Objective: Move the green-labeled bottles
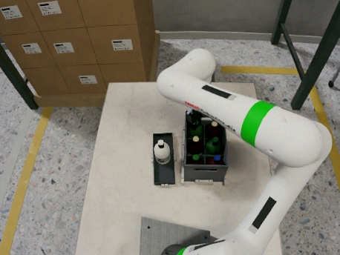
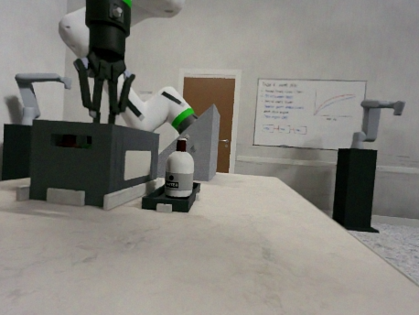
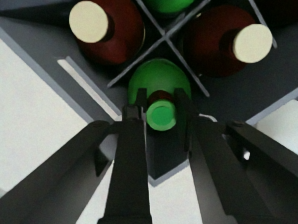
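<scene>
My gripper [image 1: 191,118] [image 2: 103,117] [image 3: 160,101] points down over the crate's far left corner slot and is shut on the neck of a green bottle with a green cap [image 1: 195,130] [image 3: 161,115]. That bottle is upright in the slot; its label and base are hidden. The grey crate [image 1: 205,173] [image 2: 70,171] stands level. Its other slots hold cream-capped dark red bottles [image 1: 195,139] [image 3: 89,21], green bottles [image 1: 213,145] [image 3: 170,4] and a blue-capped bottle [image 1: 217,159]. A white bottle with a grey label [image 1: 162,151] [image 2: 179,167] stands upright on the dark tray [image 1: 164,176] [image 2: 153,204].
The tray lies just left of the crate in the top view. Low pale blocks [image 1: 204,181] [image 2: 65,197] edge the crate. The arm passes above the crate. A grey plate [image 1: 167,230] lies at the arm's base; stacked cartons [image 1: 70,41] stand beyond the table.
</scene>
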Tool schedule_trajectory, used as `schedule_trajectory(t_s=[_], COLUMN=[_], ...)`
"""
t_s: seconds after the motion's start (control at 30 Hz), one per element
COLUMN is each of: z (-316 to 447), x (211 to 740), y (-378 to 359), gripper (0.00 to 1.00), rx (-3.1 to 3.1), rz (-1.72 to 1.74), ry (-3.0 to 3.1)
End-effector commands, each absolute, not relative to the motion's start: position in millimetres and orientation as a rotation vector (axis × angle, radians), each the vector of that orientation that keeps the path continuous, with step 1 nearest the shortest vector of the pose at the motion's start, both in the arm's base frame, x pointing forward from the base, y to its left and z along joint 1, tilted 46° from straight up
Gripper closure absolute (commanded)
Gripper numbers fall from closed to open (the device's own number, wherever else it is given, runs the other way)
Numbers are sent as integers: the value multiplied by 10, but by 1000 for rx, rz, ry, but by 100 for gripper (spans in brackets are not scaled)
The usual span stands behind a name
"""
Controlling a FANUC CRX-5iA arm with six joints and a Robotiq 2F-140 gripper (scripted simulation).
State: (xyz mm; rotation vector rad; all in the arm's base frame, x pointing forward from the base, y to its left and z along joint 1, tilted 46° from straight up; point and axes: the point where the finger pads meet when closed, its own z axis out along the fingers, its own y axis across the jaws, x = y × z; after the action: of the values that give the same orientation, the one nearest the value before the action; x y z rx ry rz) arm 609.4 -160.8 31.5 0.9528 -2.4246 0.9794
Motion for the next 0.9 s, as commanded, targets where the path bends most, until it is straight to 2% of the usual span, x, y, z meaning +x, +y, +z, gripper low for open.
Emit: schedule_trajectory(t_s=[0.0,0.87], z=[314,291], x=[6102,6100], y=[-1609,-1632], gripper=[90,90], rx=[955,955], rz=[981,981], ry=[-2426,-2426])
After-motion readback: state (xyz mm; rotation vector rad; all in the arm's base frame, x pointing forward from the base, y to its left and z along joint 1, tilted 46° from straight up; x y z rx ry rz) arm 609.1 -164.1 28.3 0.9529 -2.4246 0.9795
